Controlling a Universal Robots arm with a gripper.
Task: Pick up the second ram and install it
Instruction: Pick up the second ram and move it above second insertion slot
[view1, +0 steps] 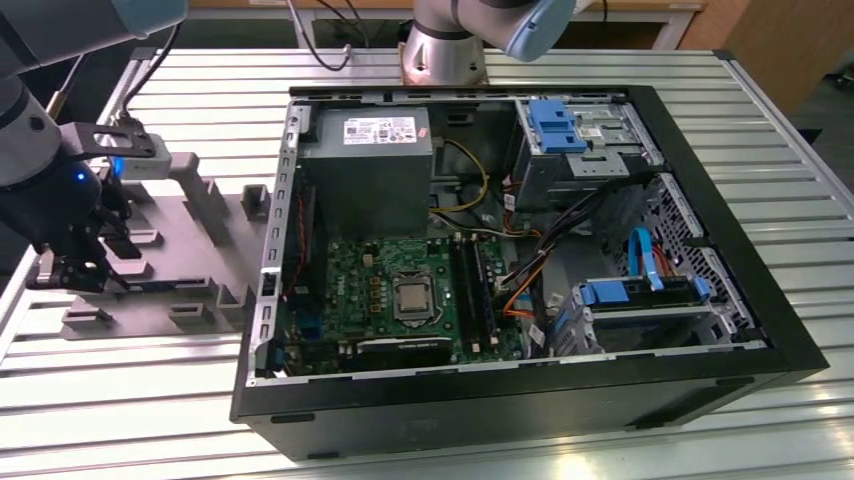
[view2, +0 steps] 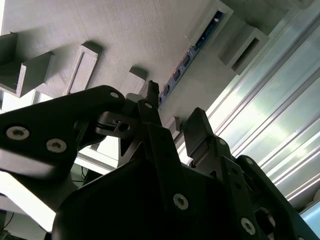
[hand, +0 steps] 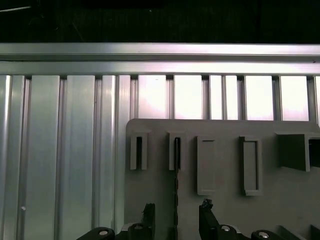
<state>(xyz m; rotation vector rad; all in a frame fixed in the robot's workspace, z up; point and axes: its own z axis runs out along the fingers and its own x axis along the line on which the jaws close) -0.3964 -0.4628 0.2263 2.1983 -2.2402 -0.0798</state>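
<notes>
Computer case (view1: 507, 400): one, open, holding one green motherboard (view1: 354, 270) and one power supply (view1: 367, 165) (at the board's twelve o'clock). Grey fixture plate (view1: 200, 260): one, at the case's nine o'clock, carrying one ram strip (hand: 176, 172).

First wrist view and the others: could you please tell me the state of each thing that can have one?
second ram: standing on edge in the grey fixture, not gripped.
gripper: open, straddling the second ram without touching it.
computer case: lying on its side, panel off, inside exposed.
processor socket: uncovered, no cooler on it.
</notes>
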